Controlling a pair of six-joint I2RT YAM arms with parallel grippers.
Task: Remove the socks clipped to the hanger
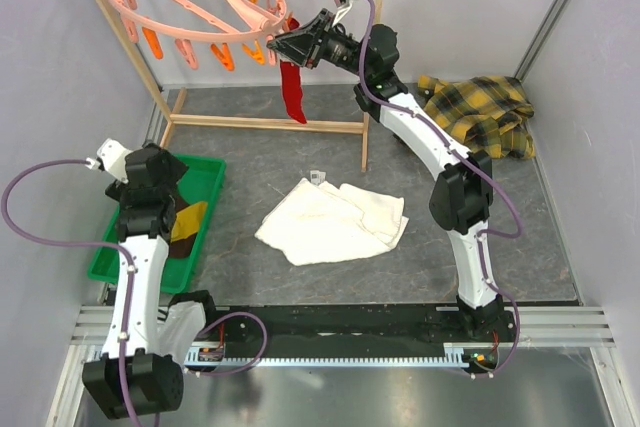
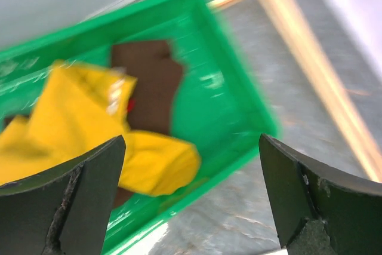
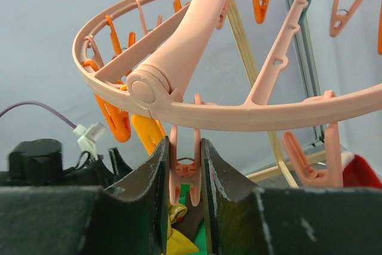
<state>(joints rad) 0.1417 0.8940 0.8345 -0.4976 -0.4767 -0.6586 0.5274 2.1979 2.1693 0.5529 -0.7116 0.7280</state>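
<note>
The salmon-pink hanger hangs tilted at the top left, ringed with pink and orange clips. One red sock dangles from its right rim; its top also shows in the right wrist view. My right gripper reaches up to that rim and is shut on a pink clip under the hanger ring; I see no fabric in this clip. My left gripper hangs open and empty over the green tray. A yellow sock and a brown sock lie in the tray.
A wooden frame rack carries the hanger, its base bar on the table behind. A white towel lies crumpled mid-table. A yellow-black plaid shirt sits at the back right. Walls enclose the left, back and right.
</note>
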